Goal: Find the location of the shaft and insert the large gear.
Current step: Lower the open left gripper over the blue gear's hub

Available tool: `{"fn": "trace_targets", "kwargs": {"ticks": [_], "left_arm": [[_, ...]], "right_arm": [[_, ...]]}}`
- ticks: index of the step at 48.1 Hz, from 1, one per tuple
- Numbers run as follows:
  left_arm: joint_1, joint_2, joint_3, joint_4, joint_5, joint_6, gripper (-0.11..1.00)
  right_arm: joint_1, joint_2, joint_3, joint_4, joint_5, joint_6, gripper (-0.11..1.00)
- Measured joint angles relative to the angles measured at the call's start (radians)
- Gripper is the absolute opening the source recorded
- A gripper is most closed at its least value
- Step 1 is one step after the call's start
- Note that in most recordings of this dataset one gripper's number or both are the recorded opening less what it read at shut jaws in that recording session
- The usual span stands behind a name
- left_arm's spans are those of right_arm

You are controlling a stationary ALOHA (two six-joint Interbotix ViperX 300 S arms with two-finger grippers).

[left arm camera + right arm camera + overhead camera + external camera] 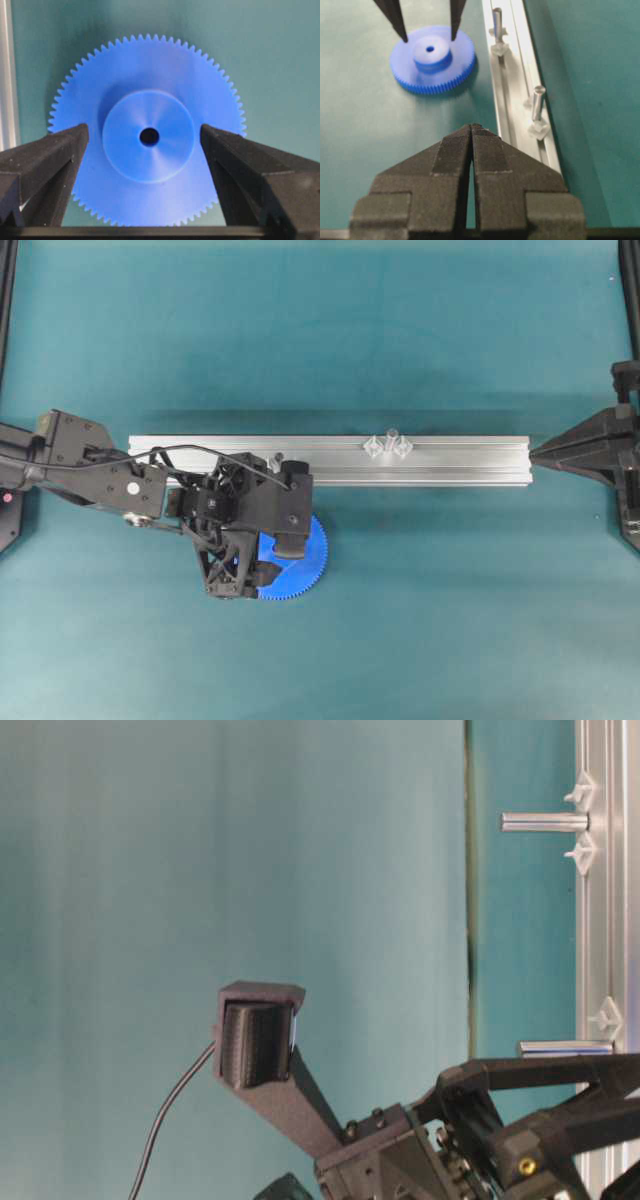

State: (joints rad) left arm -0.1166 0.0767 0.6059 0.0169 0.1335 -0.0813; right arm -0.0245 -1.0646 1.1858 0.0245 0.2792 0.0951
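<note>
Blue plastic, flat and finely toothed, the large gear (148,135) lies hub-up on the teal bench (450,620), just beside the near edge of the aluminium rail (470,452) and a little left of the rail's middle in the overhead view. It is not lifted and not yet gripped.

Left gripper (145,137): jaws stand wide. In the left wrist view one finger sits on either side of the raised hub with a clear gap to the hub on both sides. The right wrist view confirms this: the two fingertips (402,35) hang over the gear face, straddling the hub; whether they touch the face cannot be told.

Right gripper (471,131): jaws pressed together, holding nothing, parked at the right end of the rail, well apart from the gear.

The shaft (390,432) stands upright on the rail between two clear diamond-shaped pieces, right of the rail's middle in the overhead view, well apart from the gear. A second pin (538,102) also stands on the rail; which of the two is the target cannot be settled from the wrist views alone.

Status, as a judgement:
- Done: left gripper aligned over the hub.
- Remaining: close on the hub, lift, carry along the rail, centre the hub hole over the shaft, lower, release.
- No part of the insertion has begun.
</note>
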Motion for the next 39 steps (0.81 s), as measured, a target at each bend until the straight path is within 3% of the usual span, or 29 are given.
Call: {"fn": "trace_targets", "kwargs": {"ticks": [11, 39], "left_arm": [[0.008, 0.031, -0.023, 0.0, 0.055, -0.002, 0.93], [-0.011, 0.06, -0.046, 0.0, 0.067, -0.026, 0.93]], "right_arm": [[0.0, -0.012, 0.006, 0.002, 0.0, 0.0, 0.05], [0.0, -0.014, 0.02, 0.002, -0.002, 0.0, 0.05]]}}
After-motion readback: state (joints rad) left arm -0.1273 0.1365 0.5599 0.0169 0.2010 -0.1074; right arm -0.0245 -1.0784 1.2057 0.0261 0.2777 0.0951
